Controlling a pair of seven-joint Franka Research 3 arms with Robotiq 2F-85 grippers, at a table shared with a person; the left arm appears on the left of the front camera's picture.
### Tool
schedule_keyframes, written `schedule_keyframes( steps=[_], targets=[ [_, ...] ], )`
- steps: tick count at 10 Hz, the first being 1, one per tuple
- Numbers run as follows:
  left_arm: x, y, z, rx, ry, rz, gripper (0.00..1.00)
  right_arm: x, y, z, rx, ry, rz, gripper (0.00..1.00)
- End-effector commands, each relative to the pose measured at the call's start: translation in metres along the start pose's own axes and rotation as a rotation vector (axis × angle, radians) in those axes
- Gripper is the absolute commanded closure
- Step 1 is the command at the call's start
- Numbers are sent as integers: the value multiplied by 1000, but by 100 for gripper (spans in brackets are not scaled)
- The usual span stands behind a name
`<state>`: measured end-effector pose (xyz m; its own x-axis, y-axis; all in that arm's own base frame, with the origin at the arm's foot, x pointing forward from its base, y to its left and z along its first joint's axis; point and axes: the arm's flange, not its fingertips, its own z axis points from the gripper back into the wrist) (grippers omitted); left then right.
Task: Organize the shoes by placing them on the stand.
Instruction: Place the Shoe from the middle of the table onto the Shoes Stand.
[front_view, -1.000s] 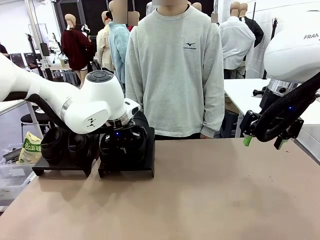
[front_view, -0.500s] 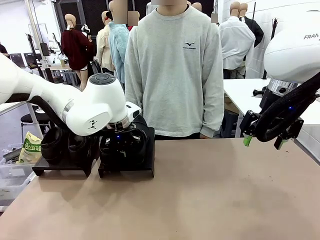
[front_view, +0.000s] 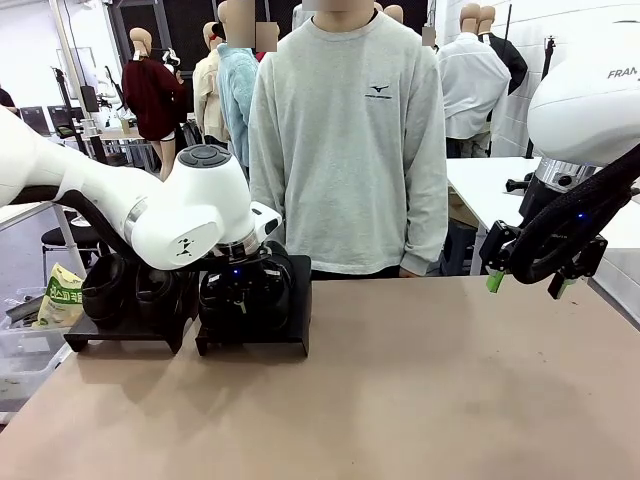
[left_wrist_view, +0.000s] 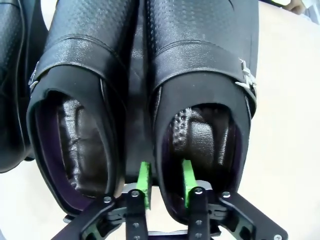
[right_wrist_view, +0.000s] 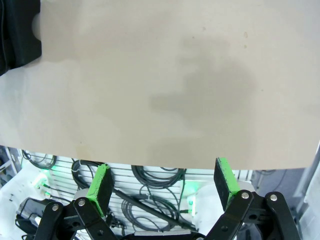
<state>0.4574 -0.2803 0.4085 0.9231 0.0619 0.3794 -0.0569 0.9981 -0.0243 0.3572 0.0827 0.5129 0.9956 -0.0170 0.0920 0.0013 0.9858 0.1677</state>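
Centrally, the left wrist view shows two black shoes side by side, long axes parallel and running from bottom to top of the picture, heel openings toward the camera and toes pointing away from it. The left-hand shoe (left_wrist_view: 80, 100) has a slightly glossy, pebbled upper, a broad smooth strap across the instep and a creased dark lining inside its opening. The right-hand shoe (left_wrist_view: 205, 95) matches it in texture and strap, with a small metal buckle on its outer side; its insole is dimpled. Part of a third black shoe (left_wrist_view: 12, 85) lies at the picture's left edge, on the same axis.

The left gripper (left_wrist_view: 165, 181) stands at the heel of the right-hand shoe, one green pad in the gap between the two shoes and the other inside the shoe's opening. The pads are slightly apart astride the heel rim; whether they press on it cannot be told.

Across the table, the front view shows this pair on the right black stand (front_view: 290, 330), behind the left arm's wrist, just in front of a person in a grey sweatshirt (front_view: 345, 140). A second black stand (front_view: 120, 335) touching its left side carries two more dark shoes (front_view: 125, 285). The right gripper (front_view: 528, 285) hangs well apart at the table's right edge, jaws wide apart and holding nothing.
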Motion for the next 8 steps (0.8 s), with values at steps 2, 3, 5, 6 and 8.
schedule_keyframes(
  steps=[2, 3, 5, 6, 8],
  targets=[
    [-1, -5, 5, 21, -35, 2, 0, 1, 1, 0, 4, 3, -5, 0],
    [-1, -6, 10, 10, -41, -2, 0, 1, 1, 0, 4, 3, -5, 0],
    [-1, -6, 21, -10, -46, 6, 0, 1, 1, 0, 4, 3, -5, 0],
    [-1, -7, 25, -18, -46, 8, 0, 1, 1, 0, 4, 3, -5, 0],
    [0, -7, 34, -23, -69, 10, 0, 1, 1, 0, 4, 3, -5, 0]
  ],
)
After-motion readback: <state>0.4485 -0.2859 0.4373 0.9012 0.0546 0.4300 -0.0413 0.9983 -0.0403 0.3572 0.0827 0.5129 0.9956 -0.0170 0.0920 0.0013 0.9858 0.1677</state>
